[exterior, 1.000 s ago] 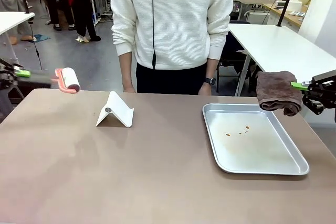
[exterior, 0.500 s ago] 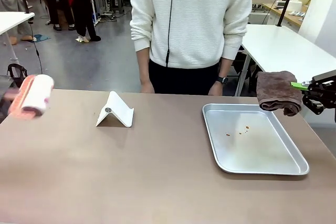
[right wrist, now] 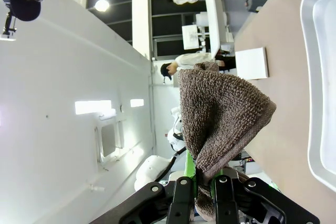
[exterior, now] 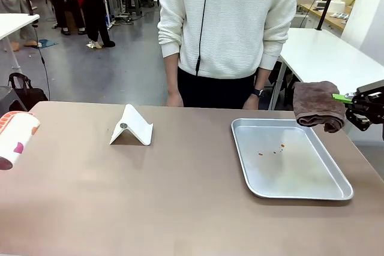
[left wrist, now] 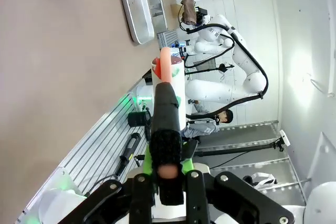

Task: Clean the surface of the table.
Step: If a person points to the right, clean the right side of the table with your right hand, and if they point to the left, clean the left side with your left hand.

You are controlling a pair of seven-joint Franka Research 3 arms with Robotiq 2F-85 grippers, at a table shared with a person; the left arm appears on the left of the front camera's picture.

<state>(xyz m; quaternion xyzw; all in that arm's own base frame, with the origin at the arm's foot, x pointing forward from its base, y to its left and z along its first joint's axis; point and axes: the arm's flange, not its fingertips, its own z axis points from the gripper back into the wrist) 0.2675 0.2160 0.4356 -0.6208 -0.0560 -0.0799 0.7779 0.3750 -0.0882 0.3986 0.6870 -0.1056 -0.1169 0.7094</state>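
Since the table (exterior: 180,208) fills most of your front view, start there: its brown top carries only the tray (exterior: 300,195) on its right part and a folded white stand (exterior: 133,127) well left of the tray.

The person (exterior: 228,22) at the far edge has stepped sideways towards the tray over the last second, with hands hanging just clear of the table. The tray itself has not moved, and a few orange specks (exterior: 273,150) lie in it.

Beyond the tray's far right corner the brown towel (exterior: 315,103) hangs where it hung a second ago. The stand has not shifted either.

What has changed is the roller (exterior: 15,139). It was up by the far edge, and it has swung out to the side of the table farthest from the tray. It does not touch the top yet, but it looks set for a first pass, so no cleaning is done so far.

Your left gripper (left wrist: 168,161) is clamped tight on the roller's black handle. Your right gripper (right wrist: 202,179) is pinched shut on a fold of the towel and is idle.
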